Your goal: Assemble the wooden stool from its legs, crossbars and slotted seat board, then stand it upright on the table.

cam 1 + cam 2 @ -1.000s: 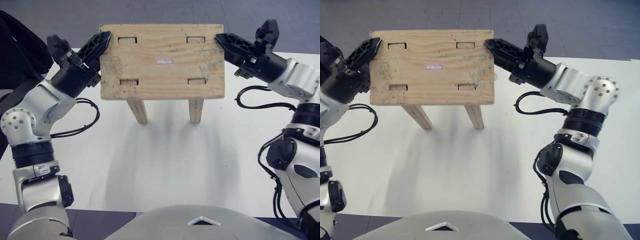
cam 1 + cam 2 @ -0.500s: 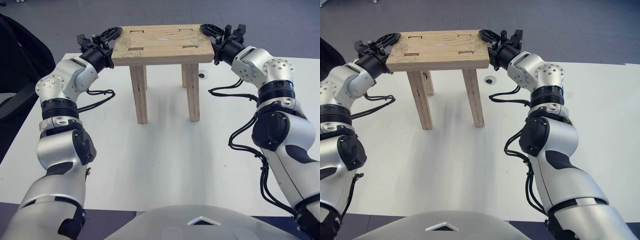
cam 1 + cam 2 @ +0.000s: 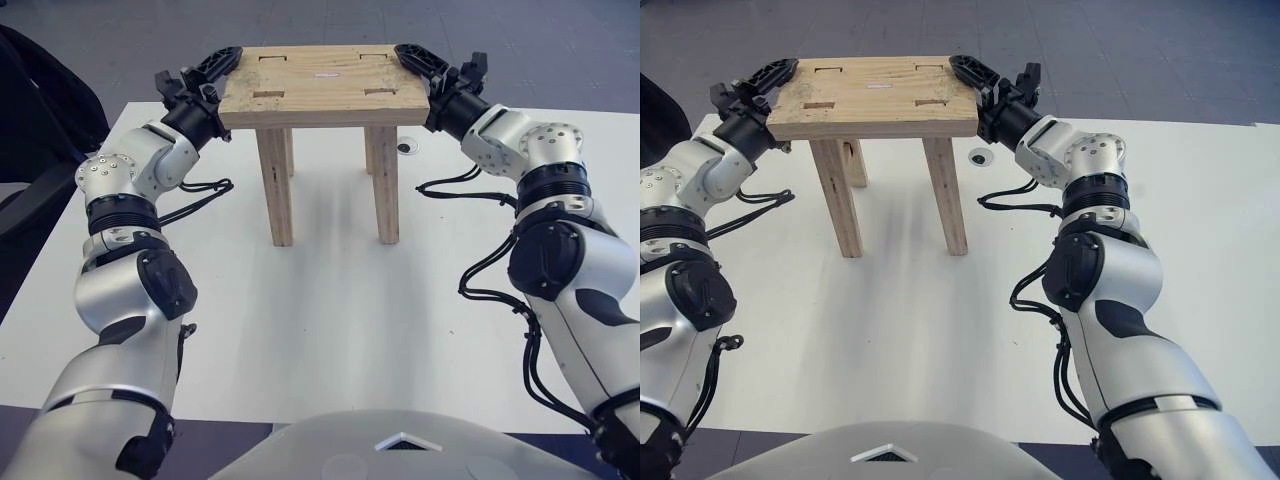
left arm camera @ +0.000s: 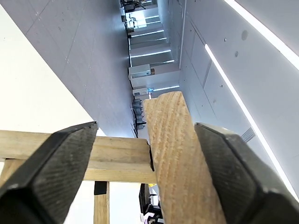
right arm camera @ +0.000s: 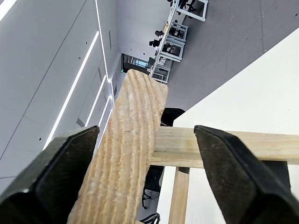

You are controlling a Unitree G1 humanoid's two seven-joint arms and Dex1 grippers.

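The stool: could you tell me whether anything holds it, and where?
Nothing clamps it: the left gripper and right gripper straddle opposite ends of the seat board, open.

Pale tan stool (image 3: 275,190) with streaked wood grain, seat board (image 3: 325,88) with four darker rectangular slots and a small white label at its centre, matte black left gripper (image 3: 222,66) and right gripper (image 3: 410,62), finely ribbed black pads (image 4: 51,163), plain white table (image 3: 330,320), dark grey tiled floor (image 3: 530,45).

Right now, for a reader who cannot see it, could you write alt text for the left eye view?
A finished wooden stool stands upright on a white table. The left gripper and the right gripper are at the two short ends of its seat, each with open fingers around the seat's edge.
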